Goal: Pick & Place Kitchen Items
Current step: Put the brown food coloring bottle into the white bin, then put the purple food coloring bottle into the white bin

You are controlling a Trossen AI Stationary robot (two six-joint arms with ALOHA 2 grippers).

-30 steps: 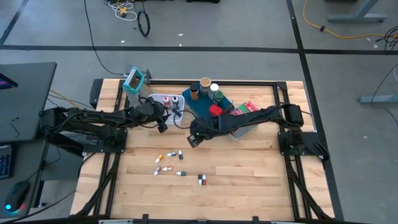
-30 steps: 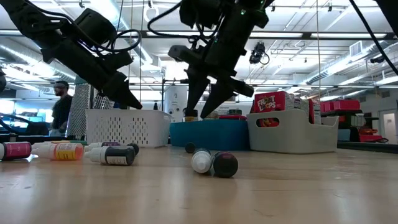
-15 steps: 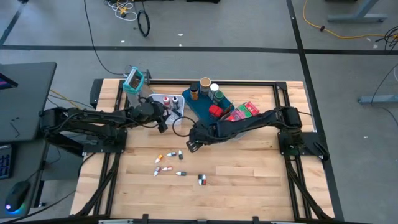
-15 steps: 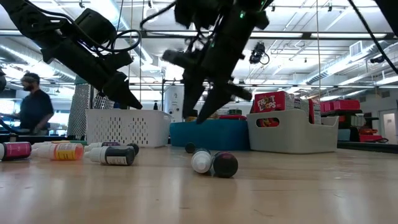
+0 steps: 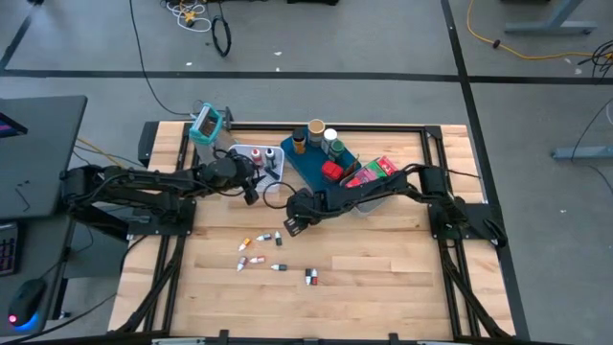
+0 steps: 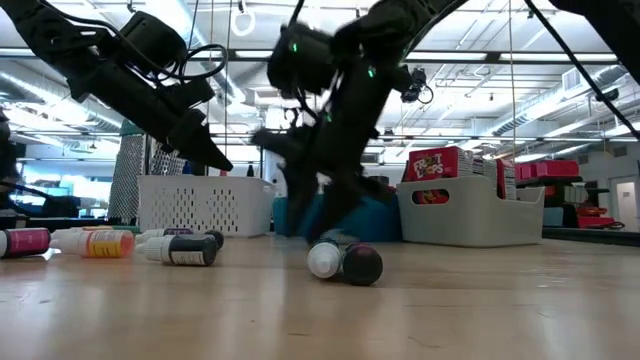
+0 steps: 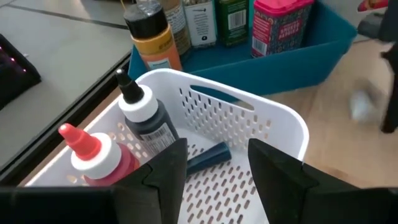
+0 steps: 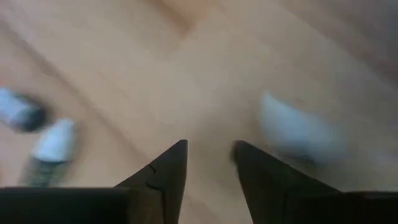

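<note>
Left wrist view, white basket (image 7: 283, 127) holding three bottles (image 7: 146, 118).

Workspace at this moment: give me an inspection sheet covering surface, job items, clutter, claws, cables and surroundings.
Surface: wooden table, bare at the near side.
Job's things: small bottles loose on the wood; a black-capped bottle, a red-capped bottle and a dark one lying down in the white mesh basket; jars in the blue tray; red packets in the grey bin.
Clutter: nothing seen.
Claws: left claw open over the basket; right claw open, low over the table near the loose bottles.
Cables: black and yellow cables on the floor.
Surroundings: workshop room with ceiling lights; desk beside the table.
</note>
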